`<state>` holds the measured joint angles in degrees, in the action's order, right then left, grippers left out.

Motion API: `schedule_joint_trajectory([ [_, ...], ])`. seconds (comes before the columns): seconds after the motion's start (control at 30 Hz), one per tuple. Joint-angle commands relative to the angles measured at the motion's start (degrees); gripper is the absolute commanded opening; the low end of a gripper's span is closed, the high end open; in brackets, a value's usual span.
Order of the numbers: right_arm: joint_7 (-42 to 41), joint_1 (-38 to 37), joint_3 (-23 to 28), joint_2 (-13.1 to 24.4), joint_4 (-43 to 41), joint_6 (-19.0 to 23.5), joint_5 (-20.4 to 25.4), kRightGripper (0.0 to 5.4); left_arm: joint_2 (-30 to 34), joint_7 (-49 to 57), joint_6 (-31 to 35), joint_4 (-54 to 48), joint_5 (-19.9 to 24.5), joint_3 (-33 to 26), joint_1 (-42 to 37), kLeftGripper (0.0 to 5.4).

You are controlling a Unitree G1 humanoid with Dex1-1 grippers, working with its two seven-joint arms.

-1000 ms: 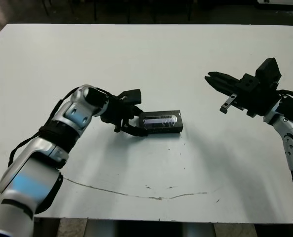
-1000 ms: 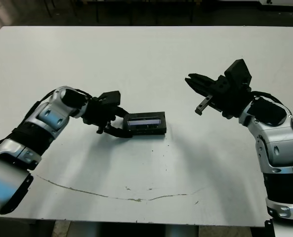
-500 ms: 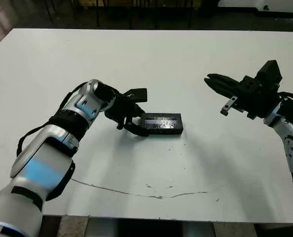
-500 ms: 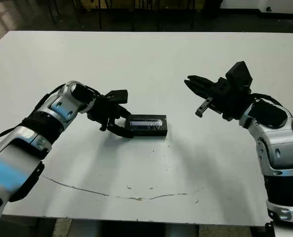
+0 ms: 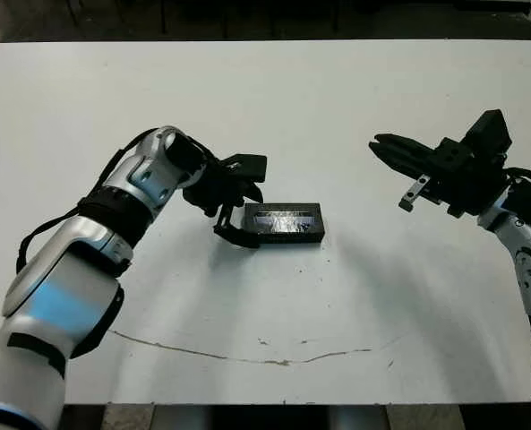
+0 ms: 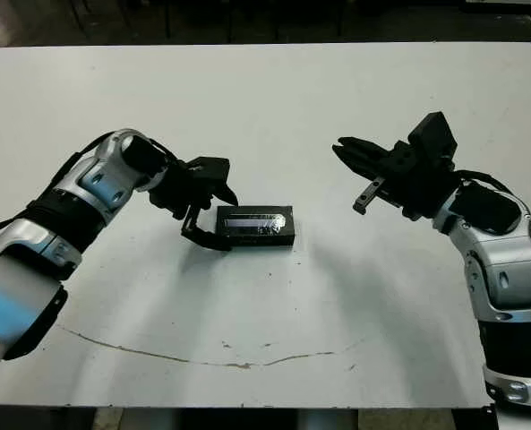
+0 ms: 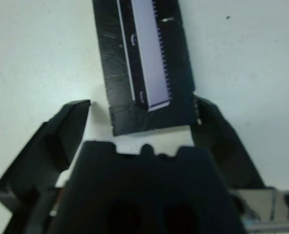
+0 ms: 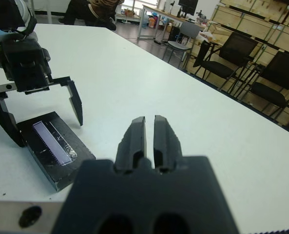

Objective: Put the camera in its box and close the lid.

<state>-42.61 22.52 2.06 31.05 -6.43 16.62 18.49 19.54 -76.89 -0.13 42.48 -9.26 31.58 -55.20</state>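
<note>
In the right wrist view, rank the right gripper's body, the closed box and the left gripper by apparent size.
1. Right gripper body: largest, though nearest the camera.
2-3. Left gripper and closed box with lid: look about alike; too close to rank.

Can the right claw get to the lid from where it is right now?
Probably yes. The right claw hangs shut above bare table, and nothing lies between it and the lid. Only the left claw, open around the lid's far end, crowds that side.

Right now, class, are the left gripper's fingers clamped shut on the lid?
No, the left gripper is open, fingers straddling one end of the lid.
</note>
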Motion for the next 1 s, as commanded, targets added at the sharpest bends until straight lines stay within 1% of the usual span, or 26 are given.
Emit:
schedule_joint_trajectory([
  [0.03,0.0,-1.0,0.1,-0.2,0.4,0.5,0.2,0.0,4.1,-0.7,-1.7,1.4,-3.4,2.1,7.5,5.4],
  [0.2,-0.1,-1.0,0.2,-0.1,0.0,0.7,0.4,0.0,7.6,-1.2,-5.0,-0.8,-2.2,0.5,9.8,5.4],
  [0.3,-0.1,-1.0,0.2,0.1,-0.3,0.9,0.5,0.0,10.3,-2.0,-5.5,-2.4,-1.1,-0.6,11.1,5.4],
  [0.37,0.0,-1.0,0.3,0.2,-0.4,1.3,0.6,0.0,12.9,-1.9,-4.8,-5.4,-0.8,-1.6,12.7,5.4],
  [0.47,0.3,-1.0,0.2,0.3,-0.9,1.5,0.4,0.0,16.5,-3.3,-6.4,-8.4,-0.4,-2.4,14.5,5.4],
  [0.57,0.2,-0.7,0.1,0.1,-0.9,1.4,0.3,0.0,20.2,-3.0,-5.9,-13.0,-1.1,-2.7,16.5,5.4],
  [0.63,0.4,-0.6,-0.1,0.1,-1.1,1.7,0.3,0.0,22.1,-3.7,-5.2,-14.9,1.6,-4.7,18.3,5.4],
  [0.67,0.4,-0.6,-0.1,0.1,-1.2,1.8,0.2,0.0,22.9,-3.2,-5.3,-15.7,3.2,-6.4,19.6,5.4],
  [0.7,0.6,-0.6,-0.2,0.2,-1.4,2.0,-0.1,0.0,23.4,-2.1,-3.7,-16.7,5.2,-8.7,21.0,5.4],
  [0.73,0.8,-0.6,-0.4,0.3,-1.6,2.1,-0.3,0.0,23.6,-0.4,-1.7,-18.0,6.9,-11.2,22.4,5.4],
  [0.8,1.3,-0.5,-0.6,0.4,-2.0,2.6,-0.7,0.0,23.2,7.1,2.4,-22.2,10.0,-17.8,26.7,5.4],
  [0.83,1.6,-0.4,-0.7,0.4,-2.0,2.7,-0.9,0.0,22.0,13.1,4.3,-25.8,11.0,-22.0,29.4,5.4],
  [0.87,1.8,-0.4,-0.8,0.3,-2.0,2.8,-1.1,0.0,20.5,18.7,6.1,-29.7,11.7,-25.4,31.8,5.27],
  [0.93,2.2,-0.3,-0.9,0.1,-1.3,2.8,-1.4,0.0,15.7,30.4,10.6,-39.5,12.8,-31.4,36.0,5.12],
  [1.0,2.7,-0.1,-1.0,-0.1,-0.6,2.8,-1.6,0.0,9.5,40.3,15.5,-49.2,14.3,-35.2,38.8,4.78],
])
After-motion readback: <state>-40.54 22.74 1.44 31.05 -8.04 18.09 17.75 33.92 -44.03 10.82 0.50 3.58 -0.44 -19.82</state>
